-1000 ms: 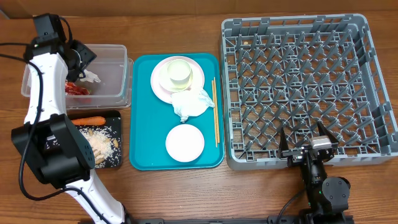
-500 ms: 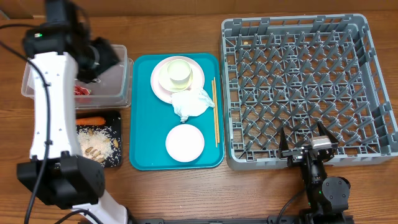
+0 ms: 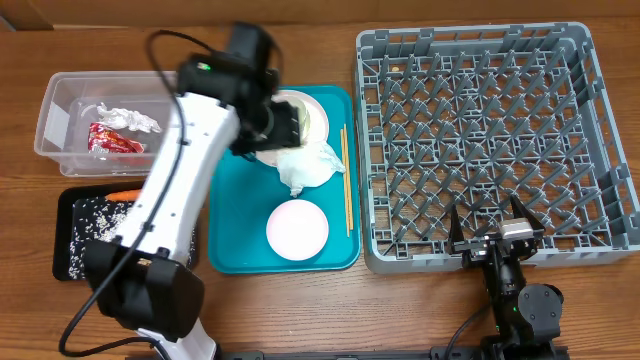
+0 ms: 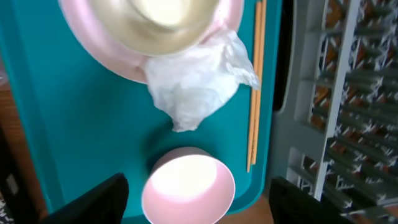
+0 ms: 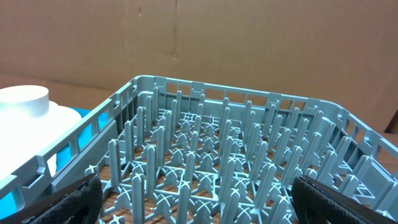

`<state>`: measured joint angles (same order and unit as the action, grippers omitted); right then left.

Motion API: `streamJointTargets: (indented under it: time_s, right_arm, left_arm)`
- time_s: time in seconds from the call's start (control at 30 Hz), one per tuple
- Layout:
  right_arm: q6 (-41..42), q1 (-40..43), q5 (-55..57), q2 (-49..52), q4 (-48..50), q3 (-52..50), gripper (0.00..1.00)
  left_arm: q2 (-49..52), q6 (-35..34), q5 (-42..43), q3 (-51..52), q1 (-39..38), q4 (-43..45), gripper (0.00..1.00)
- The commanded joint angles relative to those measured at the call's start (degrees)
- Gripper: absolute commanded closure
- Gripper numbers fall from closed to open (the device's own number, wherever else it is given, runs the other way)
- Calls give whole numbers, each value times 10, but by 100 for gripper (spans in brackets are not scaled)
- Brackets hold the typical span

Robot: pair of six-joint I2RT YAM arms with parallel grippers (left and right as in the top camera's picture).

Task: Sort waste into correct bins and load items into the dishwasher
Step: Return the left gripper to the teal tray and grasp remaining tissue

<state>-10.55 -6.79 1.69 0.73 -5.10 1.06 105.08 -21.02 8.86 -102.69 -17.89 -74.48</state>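
Both empty: left gripper, fingers apart, over teal tray near crumpled napkin; right gripper, fingers apart, by dish rack.

The left arm has smooth white shells between chunky black joints, with a thin black cable looping off it. Its left hand ends in dark fingers. The right arm is black all over, with a small silver block at the black right hand.
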Motion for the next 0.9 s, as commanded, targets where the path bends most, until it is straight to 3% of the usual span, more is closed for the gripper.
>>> streamJointTargets:
  time_s: [0.0, 0.5, 0.87]
  right_arm:
    - [0, 2, -3, -6, 4, -6, 0]
    - [0, 2, -3, -6, 5, -6, 0]
    - [0, 2, -3, -6, 4, -6, 0]
  left_arm:
    - [10, -9, -23, 35, -37, 26, 24]
    - [30, -69, -80, 173, -73, 202, 24]
    - [33, -99, -99, 240, -73, 248, 23]
